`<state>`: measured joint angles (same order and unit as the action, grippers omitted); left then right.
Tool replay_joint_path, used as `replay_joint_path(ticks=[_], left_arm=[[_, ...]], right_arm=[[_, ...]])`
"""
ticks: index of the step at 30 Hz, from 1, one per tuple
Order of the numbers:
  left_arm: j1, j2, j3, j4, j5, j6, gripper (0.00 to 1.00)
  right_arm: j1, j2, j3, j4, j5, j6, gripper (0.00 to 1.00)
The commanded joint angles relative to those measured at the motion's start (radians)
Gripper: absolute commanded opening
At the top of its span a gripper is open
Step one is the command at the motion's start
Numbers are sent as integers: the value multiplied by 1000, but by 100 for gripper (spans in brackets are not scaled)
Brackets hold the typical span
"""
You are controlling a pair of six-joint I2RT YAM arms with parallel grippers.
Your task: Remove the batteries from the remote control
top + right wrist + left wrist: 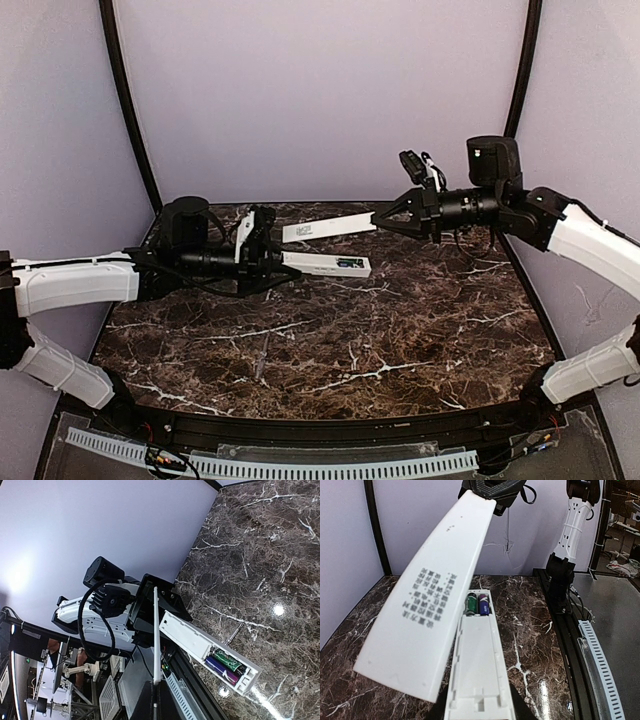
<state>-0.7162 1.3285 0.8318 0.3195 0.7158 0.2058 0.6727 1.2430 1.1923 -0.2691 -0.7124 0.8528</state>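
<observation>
Left gripper (275,265) hides remote control's (330,265) end; right gripper (380,218), cover strip's (325,228).

Left arm (75,282): raised, reaching right.
Left gripper (272,266): jaws part-closed, gripping.
Right arm (590,240): raised, reaching left.
Right gripper (380,218): pinched tight.

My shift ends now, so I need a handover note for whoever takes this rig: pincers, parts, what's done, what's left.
Left pincer: shut on one end of the remote control, open compartment facing up.
Right pincer: shut on the white cover, held clear of the remote.
Batteries: both sit in the open compartment, at the end away from the left pincer.
Done: cover off.
Left: take out both batteries.
</observation>
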Motion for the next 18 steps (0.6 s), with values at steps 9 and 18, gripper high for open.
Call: replay_joint_path(ticks=[9, 18], left_arm=[[-3, -59, 38, 9, 7, -17, 0], [-6, -59, 56, -28, 1, -13, 0]], right_arm=[[-36, -86, 16, 0, 169, -109, 0], [-39, -158, 5, -217, 577, -312, 0]])
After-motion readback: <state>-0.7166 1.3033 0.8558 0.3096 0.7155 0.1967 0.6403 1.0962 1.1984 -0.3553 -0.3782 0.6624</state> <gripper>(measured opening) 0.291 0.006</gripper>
